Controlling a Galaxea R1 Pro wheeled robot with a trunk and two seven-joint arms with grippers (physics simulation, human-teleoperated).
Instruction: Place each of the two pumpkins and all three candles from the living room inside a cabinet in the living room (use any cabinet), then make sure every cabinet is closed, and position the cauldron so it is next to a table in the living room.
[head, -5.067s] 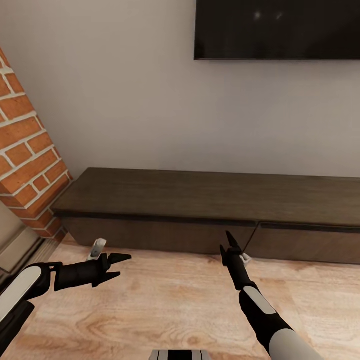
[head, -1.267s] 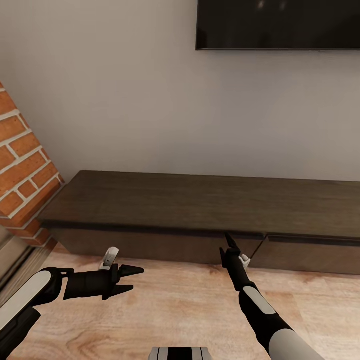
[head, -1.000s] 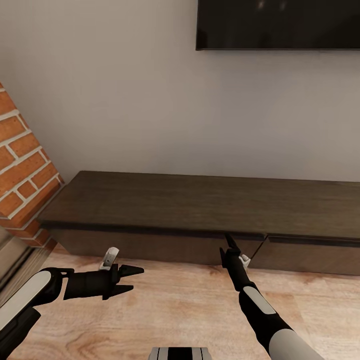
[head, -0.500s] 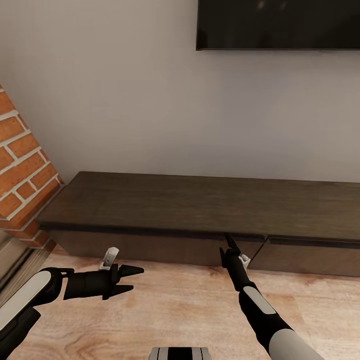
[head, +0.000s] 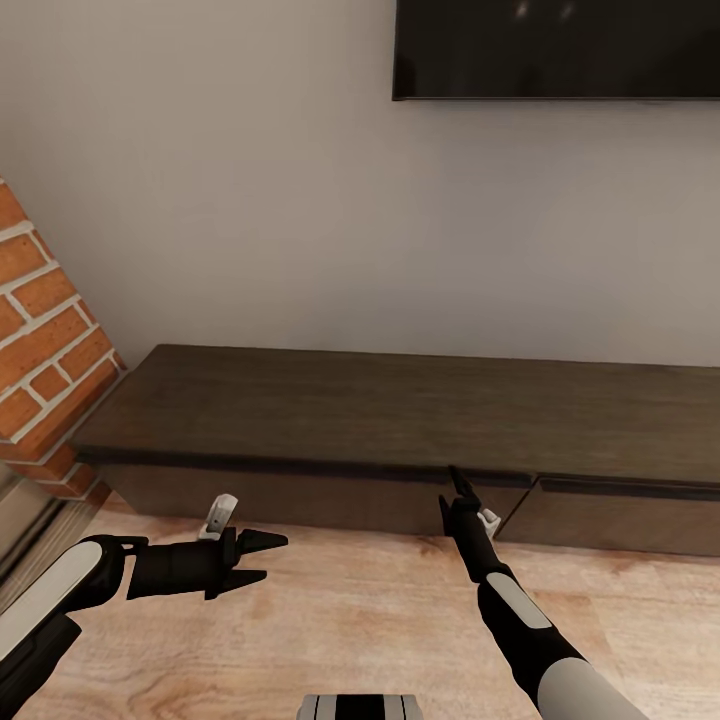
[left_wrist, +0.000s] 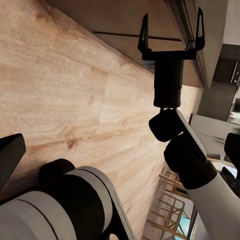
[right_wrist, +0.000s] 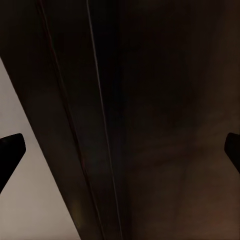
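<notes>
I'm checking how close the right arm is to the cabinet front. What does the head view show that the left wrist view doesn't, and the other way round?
Head view alone: the brick fireplace, the dark screen on the wall, and the left end effector, open over the floor.

Left wrist view alone: the right end effector seen side-on, fingers spread, tips at the cabinet's upper edge; whether they touch is unclear. Pale chairs stand far off.

Both: the dark-brown cabinet, the wood plank floor, and the right arm reaching toward the cabinet front.
</notes>
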